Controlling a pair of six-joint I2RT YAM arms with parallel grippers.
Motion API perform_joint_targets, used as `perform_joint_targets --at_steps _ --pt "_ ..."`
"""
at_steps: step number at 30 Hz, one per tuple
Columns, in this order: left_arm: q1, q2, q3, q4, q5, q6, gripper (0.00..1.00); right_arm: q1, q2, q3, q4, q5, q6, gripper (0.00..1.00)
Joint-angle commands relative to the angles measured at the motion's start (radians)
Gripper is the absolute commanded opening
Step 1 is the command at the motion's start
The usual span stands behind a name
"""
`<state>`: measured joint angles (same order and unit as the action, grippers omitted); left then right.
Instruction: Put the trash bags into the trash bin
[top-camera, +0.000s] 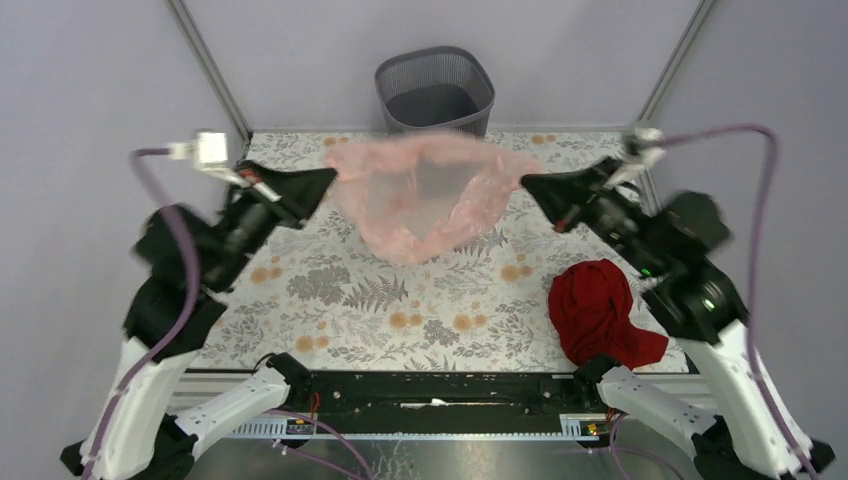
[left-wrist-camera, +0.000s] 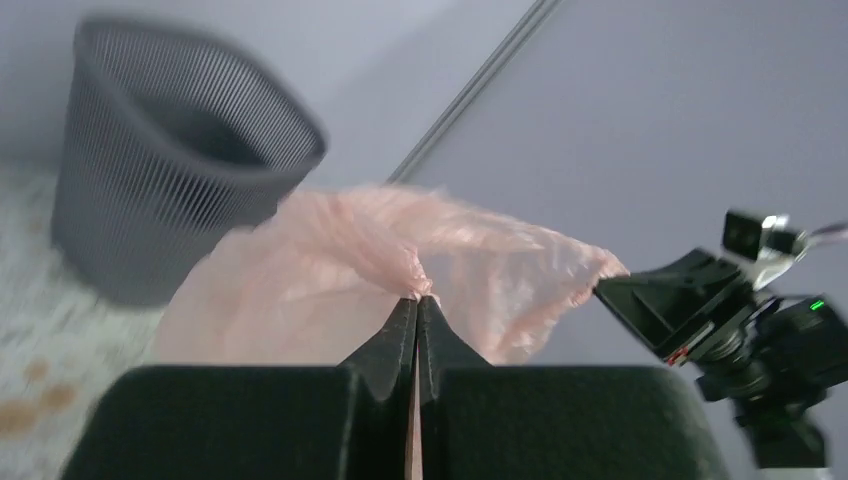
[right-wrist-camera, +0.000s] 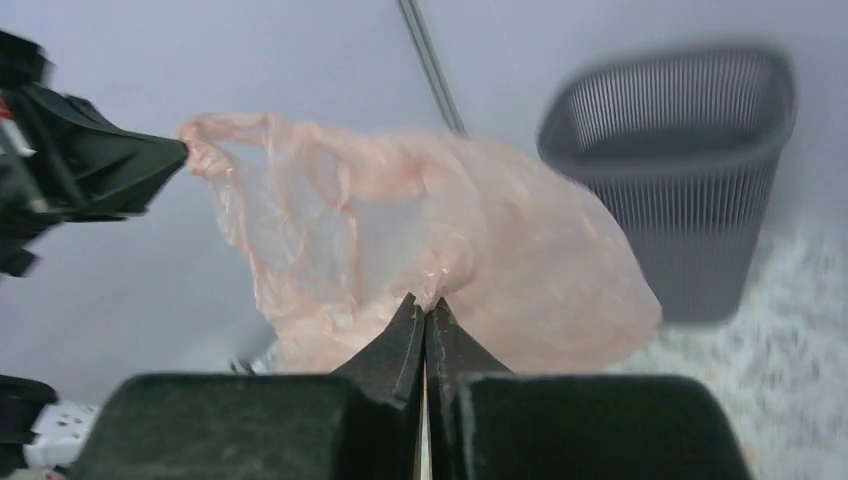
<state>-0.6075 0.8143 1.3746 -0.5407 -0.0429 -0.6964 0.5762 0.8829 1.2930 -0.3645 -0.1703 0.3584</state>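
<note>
The pale-pink trash bag (top-camera: 425, 195) hangs in the air, stretched between both grippers, its body sagging toward the table. My left gripper (top-camera: 333, 176) is shut on the bag's left edge; in the left wrist view (left-wrist-camera: 417, 298) the film bunches at the tips. My right gripper (top-camera: 524, 181) is shut on the bag's right edge, also shown in the right wrist view (right-wrist-camera: 427, 300). The dark grey mesh trash bin (top-camera: 435, 92) stands upright just beyond the bag at the table's far edge, and it shows in the left wrist view (left-wrist-camera: 170, 150) and right wrist view (right-wrist-camera: 680, 160).
A dark red cloth (top-camera: 598, 310) lies crumpled on the floral table cover (top-camera: 400, 300) at the near right. Metal frame posts (top-camera: 210, 65) rise at the far corners on either side of the bin.
</note>
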Motion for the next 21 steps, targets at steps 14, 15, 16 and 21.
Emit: perform_joint_targets --at_steps 14,15,16,21 --pt "0.005 -0.211 -0.605 0.034 0.068 -0.097 0.0 0.006 -0.188 -0.668 0.206 -0.088 0.184 0.0" --pt "0.005 -0.144 -0.414 0.021 0.073 -0.021 0.0 0.005 -0.156 -0.532 0.132 -0.056 0.11 0.0" --pt "0.005 -0.07 -0.234 -0.018 0.084 0.016 0.0 0.005 -0.112 -0.383 0.057 -0.04 0.044 0.0" --pt "0.005 0.141 0.406 -0.129 0.19 0.116 0.0 0.006 0.027 0.223 -0.051 -0.141 -0.074 0.0"
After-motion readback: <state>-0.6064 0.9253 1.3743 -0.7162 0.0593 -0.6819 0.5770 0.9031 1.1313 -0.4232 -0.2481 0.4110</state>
